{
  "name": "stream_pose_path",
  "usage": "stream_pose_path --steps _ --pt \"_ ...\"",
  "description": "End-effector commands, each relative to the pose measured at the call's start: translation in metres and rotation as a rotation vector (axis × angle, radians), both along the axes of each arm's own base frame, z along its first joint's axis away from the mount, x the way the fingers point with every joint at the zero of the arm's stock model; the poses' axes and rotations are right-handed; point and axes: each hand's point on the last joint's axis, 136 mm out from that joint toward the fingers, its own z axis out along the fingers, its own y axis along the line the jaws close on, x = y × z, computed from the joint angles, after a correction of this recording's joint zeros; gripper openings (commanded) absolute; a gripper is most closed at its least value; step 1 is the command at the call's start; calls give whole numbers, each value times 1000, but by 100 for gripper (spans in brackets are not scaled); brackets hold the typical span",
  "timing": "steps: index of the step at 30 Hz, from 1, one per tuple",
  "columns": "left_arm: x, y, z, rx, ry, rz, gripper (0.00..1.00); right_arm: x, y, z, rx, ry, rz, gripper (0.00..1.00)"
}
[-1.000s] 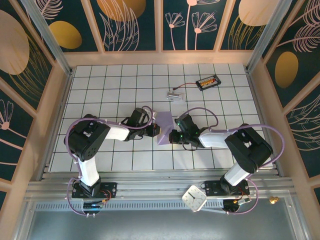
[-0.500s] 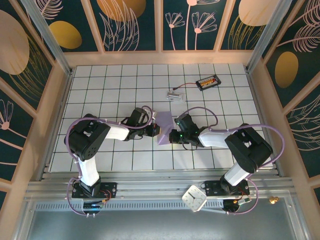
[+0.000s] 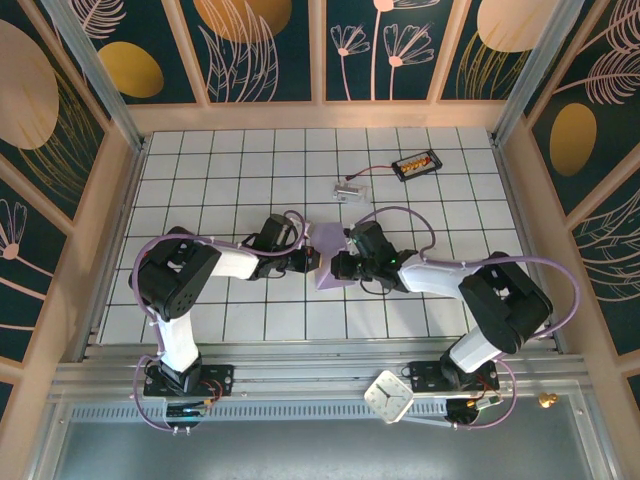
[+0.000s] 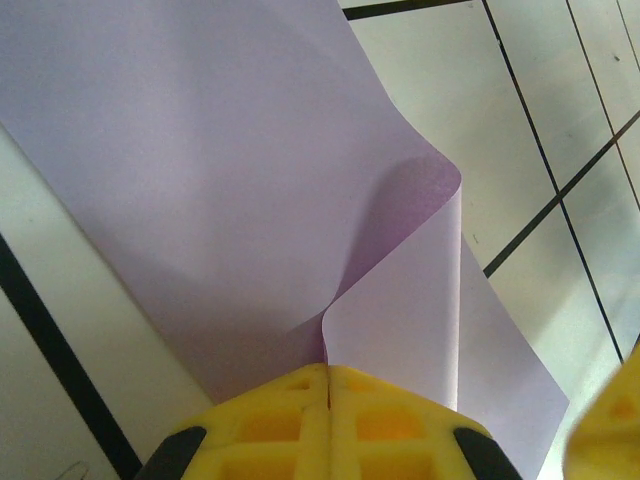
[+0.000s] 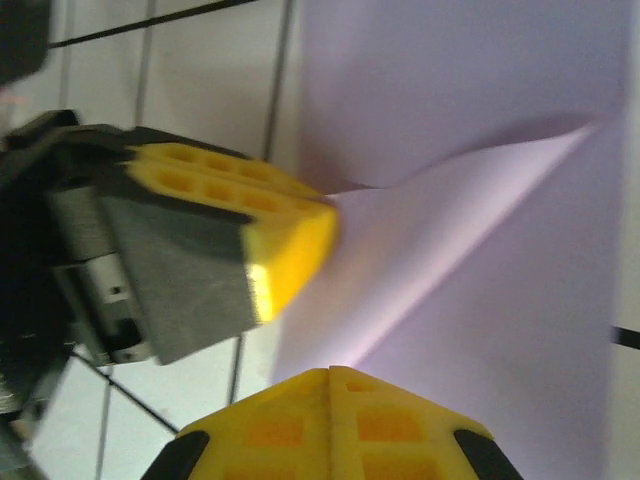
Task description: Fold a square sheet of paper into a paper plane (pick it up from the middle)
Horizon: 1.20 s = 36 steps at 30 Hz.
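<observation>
Held mid-table, over the white tiled table [image 3: 200,170] between the two arms: the sheet of paper [image 3: 328,240], lavender and plain. Nipped at its left edge by the left gripper [image 3: 312,262], closed tight with the paper caught in the seam. Nipped at its other side by the right gripper [image 3: 338,267], closed on the paper as well. Bowed up into a soft curl between the two grips, with the rest lying flat on the tiles.

Against a second ago: right gripper moved left, now just beside the left one. Right arm's elbow swung slightly outward. Less paper bare between the grippers. Left arm unmoved.

Farther back and well apart from the paper: a small clear plastic piece [image 3: 349,190] with a wire, and a black box [image 3: 415,164]. By the right arm's base, a small white clock [image 3: 388,395].
</observation>
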Motion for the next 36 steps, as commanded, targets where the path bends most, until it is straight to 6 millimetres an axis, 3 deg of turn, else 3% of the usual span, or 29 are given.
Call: stream_pose_path --steps 1,11,26,36 --pt "-12 17 -44 120 92 10 0 -12 21 16 131 -2 32 3" --pt "-11 18 -44 133 92 13 0 -23 37 -9 128 55 59 0" --pt "-8 18 -47 146 86 14 0 -42 12 -63 -5 155 33 0" --pt "-4 24 -54 194 82 29 0 -56 9 -77 -71 190 65 0"
